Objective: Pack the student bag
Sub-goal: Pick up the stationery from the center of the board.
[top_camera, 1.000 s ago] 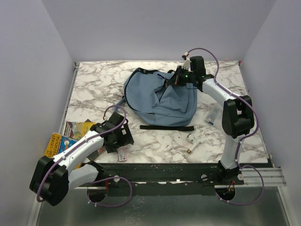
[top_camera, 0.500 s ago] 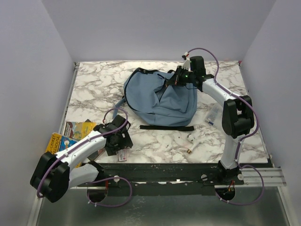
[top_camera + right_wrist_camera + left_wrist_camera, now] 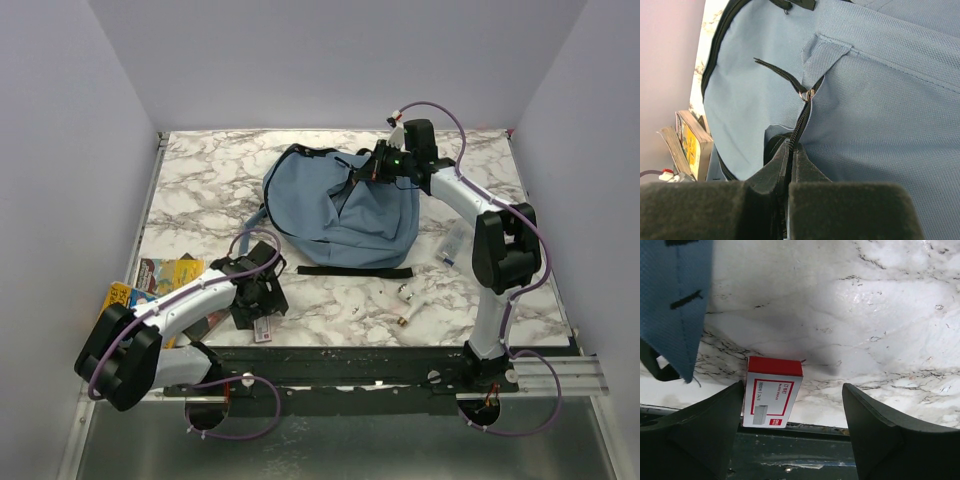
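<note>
Hanging spread over a small red-and-white box point(image 3: 772, 397), the left gripper point(image 3: 794, 389) has it off-centre, just beside one finger point(image 3: 705, 430). The box lies right at the near edge of the table point(image 3: 890, 315). A one-sided squeeze could, I judge, skew it or nudge it off. The right gripper point(image 3: 791, 148) is pressed together on the zip edge of the bag point(image 3: 335, 210), which lies at the far middle. A slip there would let the mouth drop shut. The box face carries small print, too fine to read; the yellow books point(image 3: 165, 272) at near left are likewise unreadable.
</note>
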You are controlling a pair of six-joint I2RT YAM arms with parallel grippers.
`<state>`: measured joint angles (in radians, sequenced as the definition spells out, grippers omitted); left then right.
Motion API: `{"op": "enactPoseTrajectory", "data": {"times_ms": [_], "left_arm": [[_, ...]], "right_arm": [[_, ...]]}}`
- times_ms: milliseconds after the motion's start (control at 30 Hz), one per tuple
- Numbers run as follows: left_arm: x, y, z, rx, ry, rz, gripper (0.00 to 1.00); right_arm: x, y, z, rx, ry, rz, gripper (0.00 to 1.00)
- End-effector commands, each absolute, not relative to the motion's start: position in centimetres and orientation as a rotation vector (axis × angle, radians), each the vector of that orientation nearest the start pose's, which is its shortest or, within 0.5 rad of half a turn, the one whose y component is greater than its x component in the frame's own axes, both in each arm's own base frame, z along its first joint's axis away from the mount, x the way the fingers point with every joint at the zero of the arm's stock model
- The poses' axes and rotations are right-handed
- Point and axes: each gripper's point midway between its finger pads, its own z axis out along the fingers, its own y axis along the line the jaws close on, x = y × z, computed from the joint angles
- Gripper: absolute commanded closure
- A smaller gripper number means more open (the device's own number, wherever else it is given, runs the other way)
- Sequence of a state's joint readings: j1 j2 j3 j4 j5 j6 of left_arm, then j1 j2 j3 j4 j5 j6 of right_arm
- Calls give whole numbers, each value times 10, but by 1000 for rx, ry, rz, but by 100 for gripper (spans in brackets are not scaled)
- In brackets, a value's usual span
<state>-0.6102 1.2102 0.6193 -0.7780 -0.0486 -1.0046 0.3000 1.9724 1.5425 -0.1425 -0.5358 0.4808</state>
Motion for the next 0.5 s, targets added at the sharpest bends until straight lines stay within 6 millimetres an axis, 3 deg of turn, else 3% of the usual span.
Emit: {"op": "enactPoseTrajectory", "data": {"times_ms": [0, 133, 200, 367, 467], "left_arm": [[151, -152, 29, -541, 2904, -251, 20], [159, -160, 37, -504, 2885, -275, 24], [160, -166, 39, -479, 2891, -277, 31], [151, -170, 28, -448, 2942, -228, 38], [148, -167, 24, -421, 2954, -205, 35]], "right_arm": [[471, 267, 198, -196, 2125, 1060, 99], [471, 267, 198, -198, 2121, 1060, 99], [471, 268, 198, -200, 2122, 1061, 99], [471, 267, 199, -203, 2118, 1055, 99], [471, 268, 199, -201, 2120, 1057, 99]]}}
